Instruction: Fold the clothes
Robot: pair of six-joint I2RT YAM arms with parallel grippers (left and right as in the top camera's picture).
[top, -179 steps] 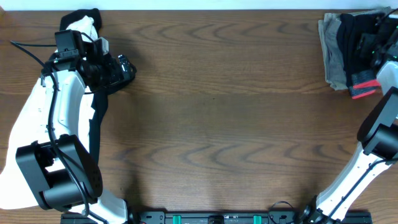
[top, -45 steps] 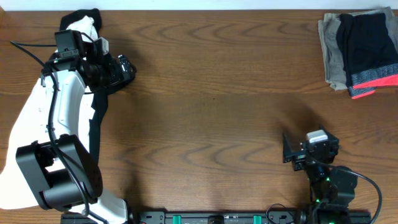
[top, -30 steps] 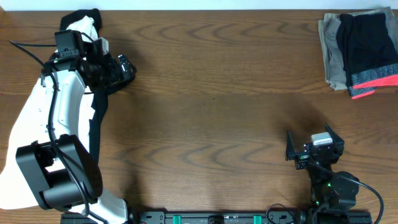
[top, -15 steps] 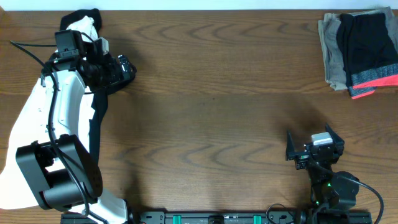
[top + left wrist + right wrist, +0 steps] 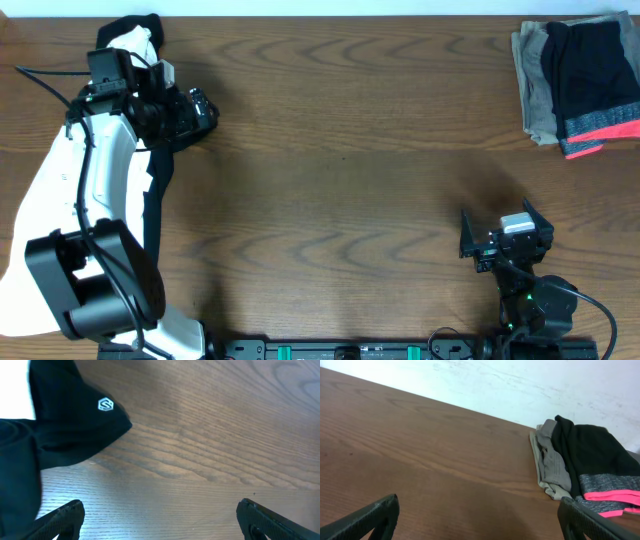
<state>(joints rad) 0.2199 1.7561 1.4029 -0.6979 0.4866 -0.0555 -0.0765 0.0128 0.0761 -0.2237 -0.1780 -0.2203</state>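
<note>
At the far left, the left gripper (image 5: 160, 507) hangs well above the table (image 5: 340, 170). Its jaws are spread wide and hold nothing. The black sleeve of a white shirt, with a small white logo (image 5: 105, 405), lies just beside it. The gripper does not seem to touch it.

The middle of the table shows only bare wood.

At the lower right, the right gripper (image 5: 477, 505) sits pulled in close to its base. Its jaws are also fully spread and empty, and it is well apart from any fabric.

At the far right corner lie the trousers (image 5: 590, 75), black with a grey waistband edged in coral. They are folded into a compact block on top of folded grey-olive trousers (image 5: 535, 90).

That fold looks finished. The step in hand is probably the left arm starting on the white shirt. To do it well, the gripper should come down on the shirt's near edge, pinch the fabric cleanly, and draw it onto the bare wood.
</note>
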